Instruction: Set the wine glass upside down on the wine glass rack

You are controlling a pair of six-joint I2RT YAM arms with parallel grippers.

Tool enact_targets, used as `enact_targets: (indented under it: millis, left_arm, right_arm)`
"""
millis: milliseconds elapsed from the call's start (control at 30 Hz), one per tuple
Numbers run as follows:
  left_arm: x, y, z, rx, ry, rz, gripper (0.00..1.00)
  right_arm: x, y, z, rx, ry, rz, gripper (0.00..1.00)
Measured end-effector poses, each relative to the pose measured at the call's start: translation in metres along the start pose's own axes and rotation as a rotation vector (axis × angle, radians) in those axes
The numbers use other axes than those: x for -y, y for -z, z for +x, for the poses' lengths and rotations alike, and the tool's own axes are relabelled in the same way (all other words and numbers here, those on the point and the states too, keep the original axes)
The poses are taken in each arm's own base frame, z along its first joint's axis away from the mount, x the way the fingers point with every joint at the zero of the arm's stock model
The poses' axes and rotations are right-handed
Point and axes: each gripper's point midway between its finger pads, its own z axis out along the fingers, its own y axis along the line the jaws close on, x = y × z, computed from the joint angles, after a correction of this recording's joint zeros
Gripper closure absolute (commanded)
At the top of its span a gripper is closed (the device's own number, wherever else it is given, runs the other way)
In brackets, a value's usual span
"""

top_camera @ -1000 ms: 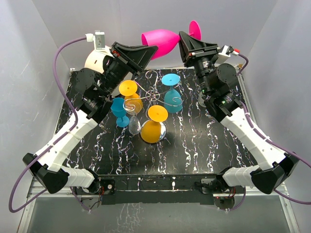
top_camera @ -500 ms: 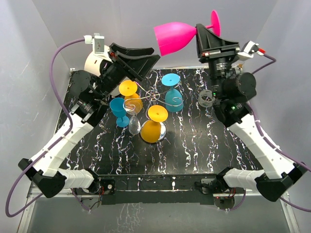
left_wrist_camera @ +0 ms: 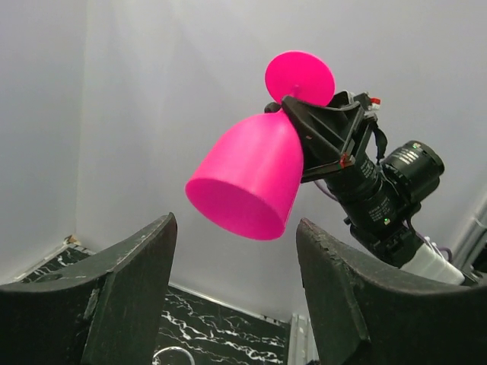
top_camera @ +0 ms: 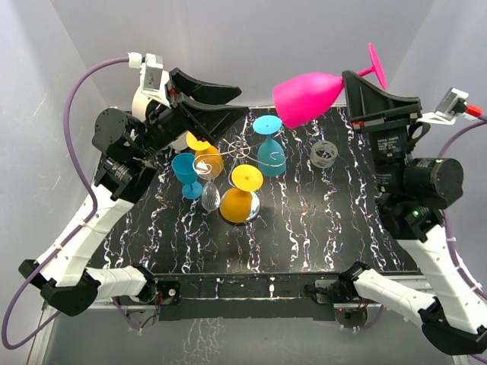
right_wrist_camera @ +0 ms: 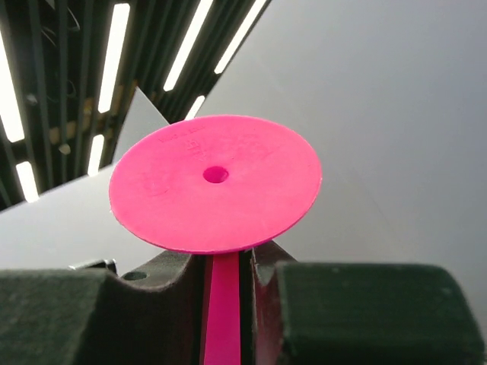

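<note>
No legible text; faint raised marks on the foot of the wine glass [right_wrist_camera: 175, 199] are unreadable.

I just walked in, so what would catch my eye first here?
The pink glass is held high by its stem in the right gripper above the back right of the table. Below, a wire rack at mid-table is ringed by orange glasses and blue glasses, with the open, empty left gripper raised near it.

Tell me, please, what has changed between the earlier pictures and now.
The left claw opened and let go of the pink wine glass. The right claw, shut on its stem, carried it rightward, away from the left claw. The wine glass rack stayed as it was.
</note>
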Motion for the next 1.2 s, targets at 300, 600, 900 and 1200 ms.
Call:
enact_targets:
  millis: [300,600,900,1200]
  left_arm:
    - [0.026,-0.016,0.003,-0.072,0.071,0.176,0.37]
    - [0.019,-0.045,0.042,-0.133,0.315,0.211,0.37]
    - [0.008,-0.059,0.066,-0.165,0.481,0.096,0.40]
    - [-0.012,-0.058,0.077,-0.196,0.568,-0.060,0.40]
  right_arm:
    - [0.003,0.051,-0.015,-0.121,0.207,0.038,1.00]
    - [0.031,0.091,-0.009,-0.231,0.417,0.096,1.00]
    - [0.110,0.132,0.067,-0.505,0.539,0.228,1.00]
    - [0.114,0.137,0.071,-0.544,0.594,0.208,1.00]
